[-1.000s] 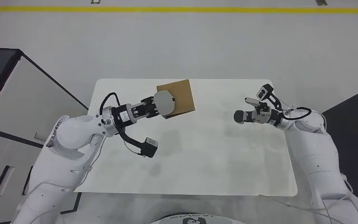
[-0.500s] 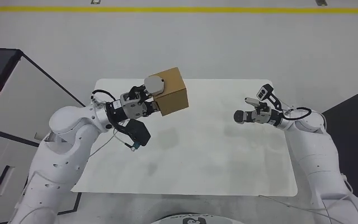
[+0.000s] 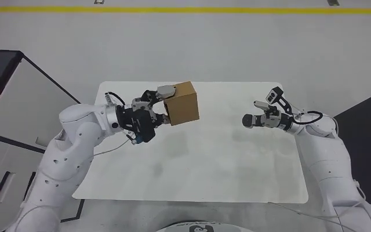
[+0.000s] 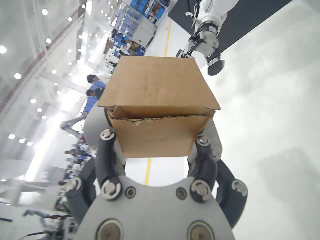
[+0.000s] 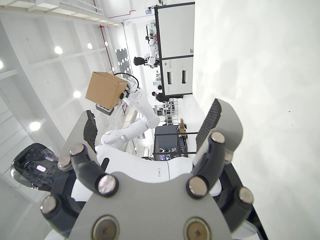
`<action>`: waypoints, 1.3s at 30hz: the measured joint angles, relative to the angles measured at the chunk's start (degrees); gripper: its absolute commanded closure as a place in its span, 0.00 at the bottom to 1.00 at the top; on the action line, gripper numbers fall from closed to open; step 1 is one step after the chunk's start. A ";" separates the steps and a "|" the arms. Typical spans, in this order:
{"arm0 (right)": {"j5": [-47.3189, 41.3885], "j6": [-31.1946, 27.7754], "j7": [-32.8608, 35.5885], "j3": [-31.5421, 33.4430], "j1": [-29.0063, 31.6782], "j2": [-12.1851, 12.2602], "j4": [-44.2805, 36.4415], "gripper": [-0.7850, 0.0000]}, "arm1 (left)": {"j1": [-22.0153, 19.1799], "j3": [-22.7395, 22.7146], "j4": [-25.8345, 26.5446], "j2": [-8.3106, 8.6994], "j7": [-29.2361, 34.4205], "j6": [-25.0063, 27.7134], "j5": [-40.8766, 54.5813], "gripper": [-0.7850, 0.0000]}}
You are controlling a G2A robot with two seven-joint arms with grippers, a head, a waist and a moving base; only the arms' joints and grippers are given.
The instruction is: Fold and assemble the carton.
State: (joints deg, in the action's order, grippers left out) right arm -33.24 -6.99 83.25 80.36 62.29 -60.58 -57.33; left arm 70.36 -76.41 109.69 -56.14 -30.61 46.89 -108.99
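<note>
A white, round-cornered bench (image 3: 220, 168) stands on a pale grey floor (image 3: 232, 46), with a yellow line (image 3: 185, 9) painted across the floor at the far side. The wrist views take in a bright hall with round ceiling lights and a black-framed cabinet (image 5: 175, 48) with white panels.

The left arm is bent at the elbow, its forearm lying across the near-left part of the bench. The left claw (image 3: 163, 105) is clenched on a brown cardboard carton (image 3: 181, 103). In the left wrist view the carton (image 4: 157, 88) sits squeezed between the two fingers (image 4: 106, 146) and sticks out well beyond their tips as a squared-up box. A loose flap hangs on the side facing the wrist. The right wrist view shows the carton (image 5: 105, 89) held up in the air, clear of the bench surface.

The right arm is stretched out low over the right side of the bench. The right claw (image 5: 150, 126) is released, its ribbed pads (image 5: 210, 121) spread wide around bare air. It points toward the carton, which is well apart from it across the bench.
</note>
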 measured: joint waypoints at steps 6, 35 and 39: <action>0.00 0.00 0.00 0.00 0.00 0.00 0.00 0.00 | -2.98 1.24 -1.37 -0.74 7.84 4.18 14.25 1.00; 0.00 0.00 0.00 0.00 0.00 0.00 0.00 0.00 | -10.75 15.22 -19.41 -3.44 23.69 9.29 32.74 1.00; 0.00 0.00 0.00 0.00 0.00 0.00 0.00 0.00 | -10.74 15.21 -19.39 -3.44 23.68 9.30 32.74 1.00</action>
State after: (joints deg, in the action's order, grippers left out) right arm -33.24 -6.99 83.25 80.36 62.29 -60.58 -57.33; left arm 59.62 -61.21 90.30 -59.58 -6.93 56.19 -76.25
